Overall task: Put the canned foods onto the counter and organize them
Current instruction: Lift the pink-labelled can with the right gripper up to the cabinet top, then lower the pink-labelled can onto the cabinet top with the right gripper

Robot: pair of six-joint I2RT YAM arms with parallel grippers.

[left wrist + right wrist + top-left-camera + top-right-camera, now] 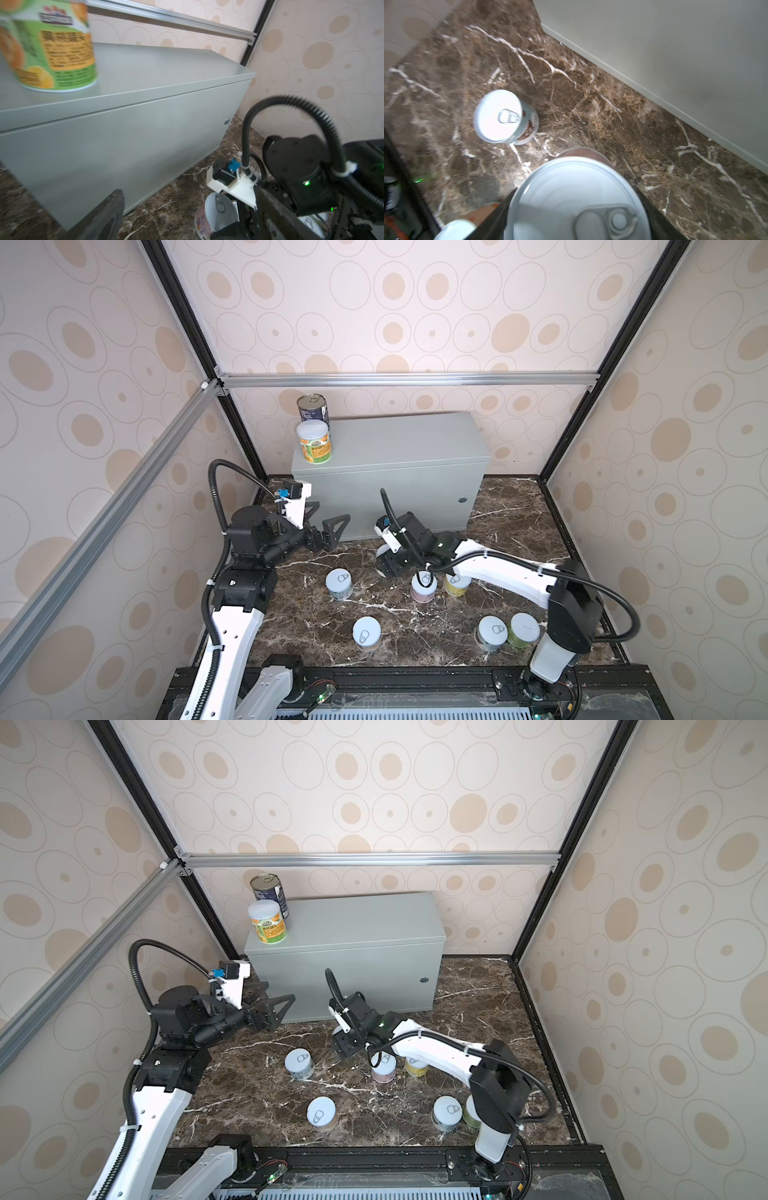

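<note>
Grey steel is the goal here. The counter (407,439) sits centre-frame in both top views with only two cans on it. The dark-blue can (313,406) stands at its upper-left corner, and the orange-labelled can (314,443) stands just in front of that.

This is the pick. My right gripper (385,564) is down over the marble surface (415,620), just below the counter's front face. In the right wrist view its dark fingers (652,216) press in on both sides of the gripped can (577,199), whose pull-tab lid fills the bottom of the frame. So those jaws are clamped on it. The left wrist view shows a pinkish label on its side. I can't tell whether its base is off the marble.

My left gripper (326,517) hangs spread wide and empty by the left end of the counter's front.

Six cans wait on the marble: the white can (338,584), pink can (424,588) and yellow can (457,585) mid-frame, then the brown can (366,632), pale-blue can (492,632) and green can (524,628) lower down.

Next, I reckon, comes a straight lift, because the pink can sits close on the right. I need enough height to clear the counter's front edge, and then I can set this can down upright beside the orange-labelled one. The path must also stay clear of my left arm.
</note>
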